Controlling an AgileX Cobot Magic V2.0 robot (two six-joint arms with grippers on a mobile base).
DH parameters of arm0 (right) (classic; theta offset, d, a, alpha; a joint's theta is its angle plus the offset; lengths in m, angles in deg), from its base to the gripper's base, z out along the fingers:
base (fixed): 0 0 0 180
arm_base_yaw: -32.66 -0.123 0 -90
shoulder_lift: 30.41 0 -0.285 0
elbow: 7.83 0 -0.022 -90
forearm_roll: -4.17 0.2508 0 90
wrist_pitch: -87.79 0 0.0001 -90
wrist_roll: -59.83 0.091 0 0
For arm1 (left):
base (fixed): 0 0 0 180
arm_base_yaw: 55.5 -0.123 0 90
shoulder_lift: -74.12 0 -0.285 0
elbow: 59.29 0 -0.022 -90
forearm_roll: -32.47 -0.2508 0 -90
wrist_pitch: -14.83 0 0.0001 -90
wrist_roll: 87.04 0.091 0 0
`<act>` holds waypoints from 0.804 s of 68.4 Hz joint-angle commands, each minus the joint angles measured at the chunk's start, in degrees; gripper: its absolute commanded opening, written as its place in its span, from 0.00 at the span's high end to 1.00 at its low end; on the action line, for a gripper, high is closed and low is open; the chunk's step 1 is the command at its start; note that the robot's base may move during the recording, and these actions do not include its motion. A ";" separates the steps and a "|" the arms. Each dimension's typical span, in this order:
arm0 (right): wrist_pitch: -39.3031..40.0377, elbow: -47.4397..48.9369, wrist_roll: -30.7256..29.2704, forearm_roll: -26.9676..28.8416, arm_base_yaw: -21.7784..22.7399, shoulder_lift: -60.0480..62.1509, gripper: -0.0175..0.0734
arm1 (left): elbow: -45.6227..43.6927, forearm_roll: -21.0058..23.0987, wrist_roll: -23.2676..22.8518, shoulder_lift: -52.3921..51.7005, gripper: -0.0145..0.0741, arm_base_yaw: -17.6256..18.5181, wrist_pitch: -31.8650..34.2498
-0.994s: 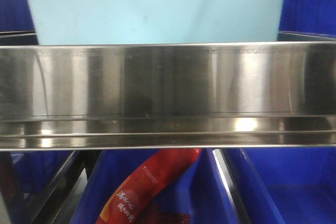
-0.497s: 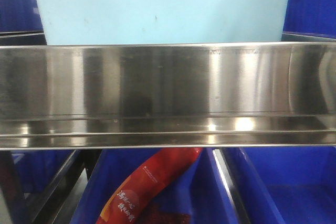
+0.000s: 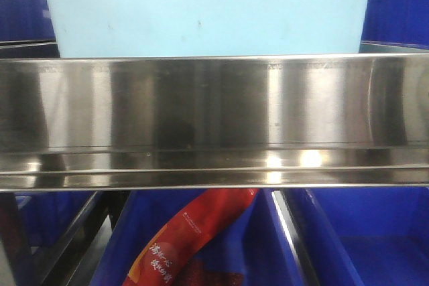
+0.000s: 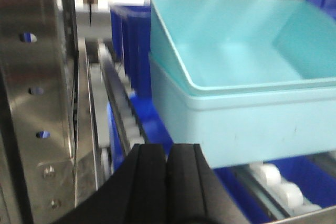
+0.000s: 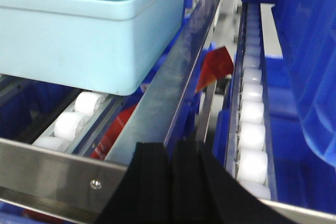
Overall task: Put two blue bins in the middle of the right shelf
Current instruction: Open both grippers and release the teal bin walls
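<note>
Two pale blue bins sit nested one inside the other on a roller shelf. The front view shows them as one pale wall (image 3: 208, 11) above the steel shelf rail (image 3: 214, 112). In the left wrist view the upper bin (image 4: 236, 40) rests in the lower bin (image 4: 247, 124), just beyond and right of my left gripper (image 4: 168, 153), which is shut on nothing. In the right wrist view the stacked bins (image 5: 89, 30) stand at upper left on white rollers. My right gripper (image 5: 173, 150) is shut and empty, below and right of them, apart from them.
Dark blue bins (image 3: 375, 232) fill the level below, one holding a red packet (image 3: 181, 239). A perforated steel upright (image 4: 31, 103) stands close on the left. White rollers (image 5: 252, 114) and a slanted steel divider (image 5: 178, 77) run past a dark blue bin wall (image 5: 310, 51).
In the front view the pale blue bins have shifted slightly right and their top rim has come into view. The last half second shows almost no movement.
</note>
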 commanded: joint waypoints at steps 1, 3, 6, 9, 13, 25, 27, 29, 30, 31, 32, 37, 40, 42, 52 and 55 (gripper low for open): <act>4.64 -2.34 -0.33 -0.82 0.28 4.63 0.98 | 3.94 0.33 -0.13 -3.94 0.96 -0.08 6.02; 5.12 -2.69 -0.33 -0.82 0.28 5.56 0.98 | 4.74 0.33 -0.13 -4.98 0.96 -0.08 6.56; 5.58 -2.97 -0.33 -0.82 0.28 7.45 0.98 | 5.62 0.33 -0.13 -6.50 0.96 -0.08 6.83; 5.92 -2.97 -0.33 -0.82 0.28 8.85 0.98 | 6.13 0.33 -0.13 -7.52 0.96 -0.08 6.83; 6.46 -2.97 -0.33 -0.82 0.28 9.79 0.98 | 6.39 0.33 -0.13 -8.58 0.96 -0.08 6.83; 7.73 -2.97 -0.33 -0.82 0.28 10.07 0.98 | 6.49 0.33 -0.13 -9.23 0.96 -0.08 6.83; 7.73 -2.97 -0.33 -0.82 0.28 10.07 0.98 | 6.49 0.33 -0.13 -9.23 0.96 -0.08 6.83; 7.73 -2.97 -0.33 -0.82 0.28 10.07 0.98 | 6.49 0.33 -0.13 -9.23 0.96 -0.08 6.83; 7.73 -2.97 -0.33 -0.82 0.28 10.07 0.98 | 6.49 0.33 -0.13 -9.23 0.96 -0.08 6.83; 7.73 -2.97 -0.33 -0.82 0.28 10.07 0.98 | 6.49 0.33 -0.13 -9.23 0.96 -0.08 6.83; 7.73 -2.97 -0.33 -0.82 0.28 10.07 0.98 | 6.49 0.33 -0.13 -9.23 0.96 -0.08 6.83; 7.73 -2.97 -0.33 -0.82 0.28 10.07 0.98 | 6.49 0.33 -0.13 -9.23 0.96 -0.08 6.83; 7.73 -2.97 -0.33 -0.82 0.28 10.07 0.98 | 6.49 0.33 -0.13 -9.23 0.96 -0.08 6.94; 7.73 -2.97 -0.33 -0.82 0.28 10.07 0.98 | 6.49 0.33 -0.13 -9.23 0.96 -0.08 6.95; 7.73 -2.97 -0.33 -0.82 0.28 10.07 0.98 | 6.49 0.33 -0.13 -9.23 0.96 -0.08 6.95; 7.73 -2.97 -0.33 -0.82 0.28 10.07 0.98 | 6.49 0.33 -0.13 -9.23 0.96 -0.08 6.95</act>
